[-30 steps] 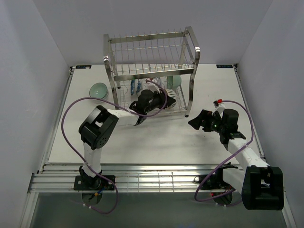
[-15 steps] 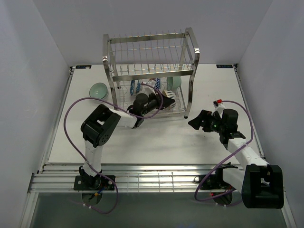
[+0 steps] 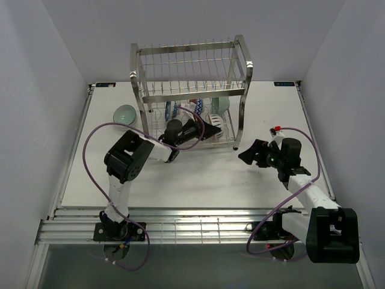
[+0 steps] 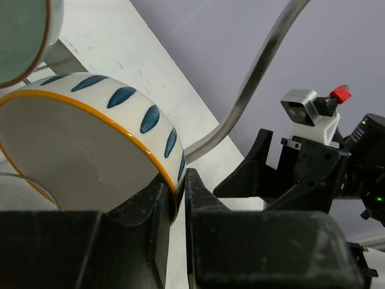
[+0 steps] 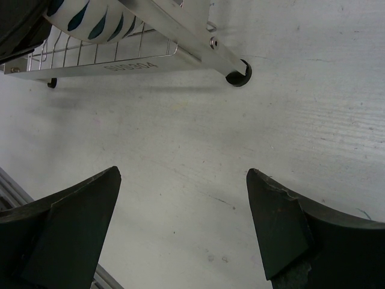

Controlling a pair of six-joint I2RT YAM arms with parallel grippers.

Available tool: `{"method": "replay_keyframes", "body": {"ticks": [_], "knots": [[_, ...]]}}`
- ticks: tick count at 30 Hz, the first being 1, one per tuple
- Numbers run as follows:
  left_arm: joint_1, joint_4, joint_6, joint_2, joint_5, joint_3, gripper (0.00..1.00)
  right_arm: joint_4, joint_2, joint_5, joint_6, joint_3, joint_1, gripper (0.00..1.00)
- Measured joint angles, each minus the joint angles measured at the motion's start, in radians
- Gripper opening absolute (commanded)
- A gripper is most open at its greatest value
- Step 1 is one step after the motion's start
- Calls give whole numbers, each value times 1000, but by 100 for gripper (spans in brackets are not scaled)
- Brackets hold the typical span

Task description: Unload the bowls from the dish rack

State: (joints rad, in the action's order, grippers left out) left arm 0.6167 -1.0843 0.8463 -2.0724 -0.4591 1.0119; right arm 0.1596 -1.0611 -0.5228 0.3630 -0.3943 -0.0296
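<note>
The steel wire dish rack stands at the back middle of the table. My left gripper reaches into its lower tier and is shut on the rim of a white bowl with blue drops and an orange rim; in the left wrist view the jaws pinch the bowl's wall. A pale mint bowl stands just beyond it. More bowls stand in the lower tier. My right gripper is open and empty, right of the rack, low over bare table.
A mint green bowl sits on the table left of the rack. The rack's front right foot and base rail are ahead of my right gripper. White walls close in both sides.
My left arm has drawn back a little to the left inside the rack's lower tier, with the patterned bowl in its jaws. The right arm has not moved.
</note>
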Motion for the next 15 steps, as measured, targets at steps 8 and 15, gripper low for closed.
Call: {"method": "replay_keyframes", "body": {"ticks": [8,15], "knots": [[-13,-69,28,-2,-139,-8,0,0,-2,0,0,0,0,91],[-27,-83,61,-2,-188,-3,0,0,-2,0,0,0,0,91]]}}
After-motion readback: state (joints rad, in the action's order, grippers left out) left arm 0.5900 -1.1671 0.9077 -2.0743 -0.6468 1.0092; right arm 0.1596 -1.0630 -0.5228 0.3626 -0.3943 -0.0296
